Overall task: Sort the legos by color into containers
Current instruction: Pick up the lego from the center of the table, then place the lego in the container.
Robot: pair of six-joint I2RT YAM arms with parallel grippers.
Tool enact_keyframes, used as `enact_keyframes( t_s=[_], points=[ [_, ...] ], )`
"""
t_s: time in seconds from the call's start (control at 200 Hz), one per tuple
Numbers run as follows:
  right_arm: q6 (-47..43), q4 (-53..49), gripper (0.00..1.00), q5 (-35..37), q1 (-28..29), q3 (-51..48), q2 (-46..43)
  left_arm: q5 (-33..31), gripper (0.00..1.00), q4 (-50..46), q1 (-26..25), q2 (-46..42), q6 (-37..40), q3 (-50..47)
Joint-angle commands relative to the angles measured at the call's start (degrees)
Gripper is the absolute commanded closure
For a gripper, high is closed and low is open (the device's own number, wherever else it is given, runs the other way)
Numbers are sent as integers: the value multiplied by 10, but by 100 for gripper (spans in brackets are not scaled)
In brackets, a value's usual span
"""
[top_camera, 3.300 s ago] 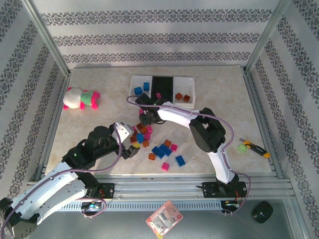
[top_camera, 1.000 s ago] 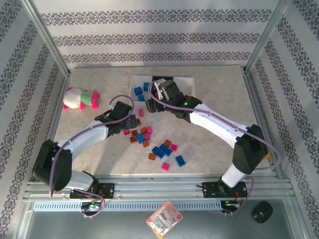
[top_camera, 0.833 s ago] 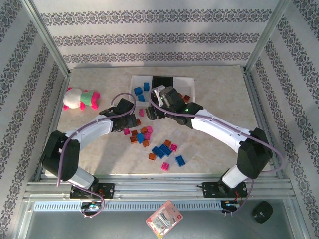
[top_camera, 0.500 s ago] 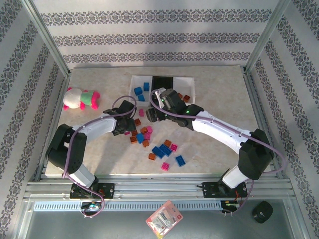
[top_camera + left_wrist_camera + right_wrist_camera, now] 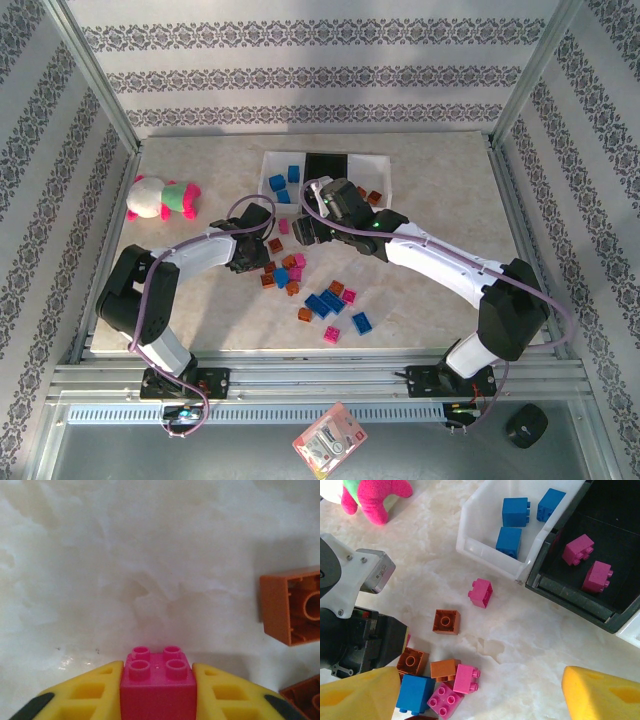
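Lego (image 5: 157, 692) (magenta, wrist view) pinched in left hand (image 5: 157, 675).

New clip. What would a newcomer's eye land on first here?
The left end effector clamped on a magenta brick, close to the tabletop. Then the mixed pile of loose bricks mid-table, and behind it the white tray holding blue bricks beside the black tray holding magenta ones.

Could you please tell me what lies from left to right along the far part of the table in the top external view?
Plush toy → white tray of blue bricks → black tray → white tray of orange-brown bricks.
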Motion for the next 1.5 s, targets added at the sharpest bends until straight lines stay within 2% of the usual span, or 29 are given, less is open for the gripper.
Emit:
enact_keyframes(
  t_s=[0.0, 0.19, 0.31, 0.445, 0.759, 1.139, 1.189, 1.264, 1.359, 1.414, 1.494],
  points=[
    [7, 7, 16, 8, 6, -1, -17, -4, 74, -27, 6, -9, 5, 5],
    [14, 15, 16, 23, 6, -17, -38, -21, 75, -46, 4, -32, 25, 44],
    [23, 26, 16, 35, 1, -37, -60, -36, 76, -33, -2, -47, 59, 78],
    [37, 38, 16, 56, -10, -67, -89, -24, 76, -6, -8, -30, 91, 140],
    [77, 53, 16, 92, -55, -144, -183, 5, 76, 19, -40, 149, 151, 380],
    [97, 31, 16, 103, -79, -186, -250, 19, 75, -35, -55, 370, 192, 644],
    [100, 30, 16, 105, -79, -190, -256, 23, 69, -50, -55, 384, 196, 671],
    [105, 29, 16, 107, -79, -197, -263, 33, 42, -60, -55, 390, 206, 694],
    [108, 29, 16, 108, -79, -202, -265, 41, 18, -65, -56, 374, 217, 700],
    [111, 29, 16, 108, -79, -202, -263, 40, 9, -68, -55, 358, 223, 696],
    [113, 24, 16, 105, -78, -200, -252, 39, 1, -70, -55, 328, 234, 678]
  ],
)
